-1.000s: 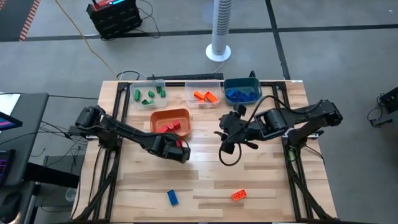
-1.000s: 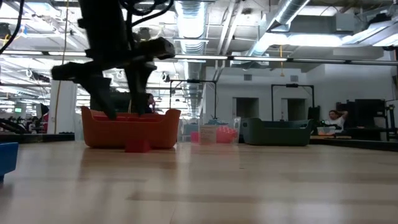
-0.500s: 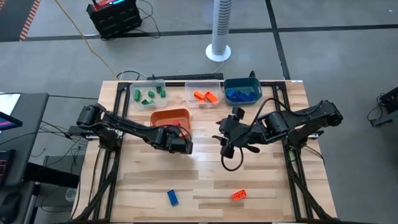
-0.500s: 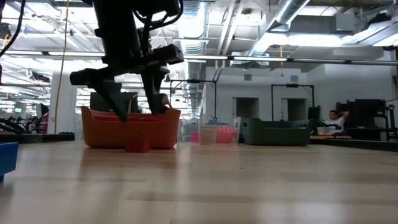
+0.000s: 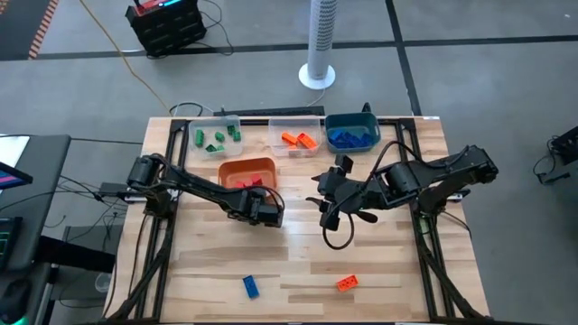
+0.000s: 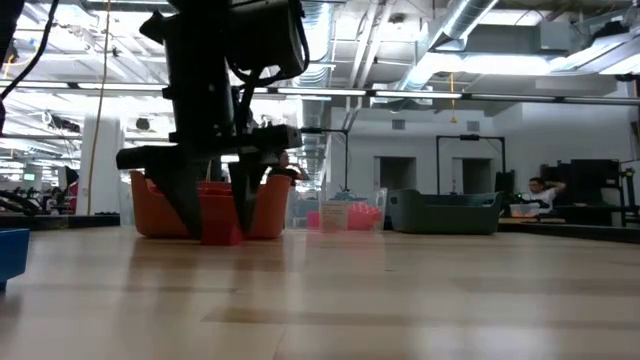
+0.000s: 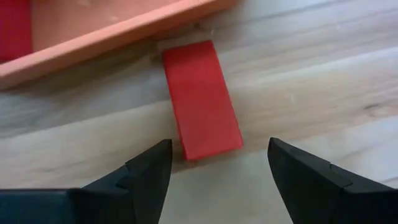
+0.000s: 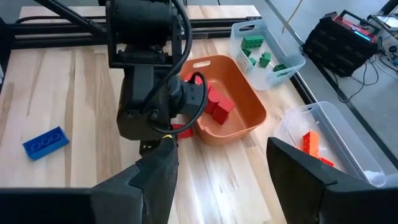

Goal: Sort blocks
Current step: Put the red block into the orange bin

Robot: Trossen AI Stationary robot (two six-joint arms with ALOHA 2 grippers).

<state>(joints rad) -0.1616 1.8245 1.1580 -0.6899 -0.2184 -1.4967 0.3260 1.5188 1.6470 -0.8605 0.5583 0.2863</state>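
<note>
— High view first: what are we looking at?

— We see our left gripper (image 5: 267, 214) down low, next to the orange bin (image 5: 237, 169). Our right gripper (image 5: 327, 200) waits near the middle of the table (image 5: 298, 253).

— Are the left jaws apart?

— Yes. In the left wrist view the two dark fingers (image 7: 149, 171) stand wide apart, with nothing held. A red block (image 7: 200, 98) lies flat on the wood between them and a bit ahead of the tips. Its far end sits just beside the orange bin's wall (image 7: 118, 34); we cannot tell if they touch.

— Does the low view show that too?

— It does. The left gripper (image 6: 213, 215) hangs over the red block (image 6: 221, 235), one finger on each side. The tips look close to the wood. The orange bin (image 6: 268, 205) stands right behind.

— And the right jaws?

— Apart as well, and empty. In the right wrist view both fingers (image 8: 155, 174) show wide apart, pointing at the left arm (image 8: 146, 68) and the orange bin (image 8: 245, 121).

— Where are the other blocks?

— Red blocks (image 8: 217, 106) lie in the orange bin. Green blocks (image 5: 217, 137) lie in one clear bin (image 5: 194, 150), orange blocks (image 5: 298, 140) in the other clear bin (image 5: 280, 152), and blue blocks (image 5: 350, 137) in the teal bin (image 5: 330, 121). One blue block (image 5: 250, 287) and one orange block (image 5: 347, 283) lie loose on the wood, well apart from both jaws, on the side away from the bins.
</note>
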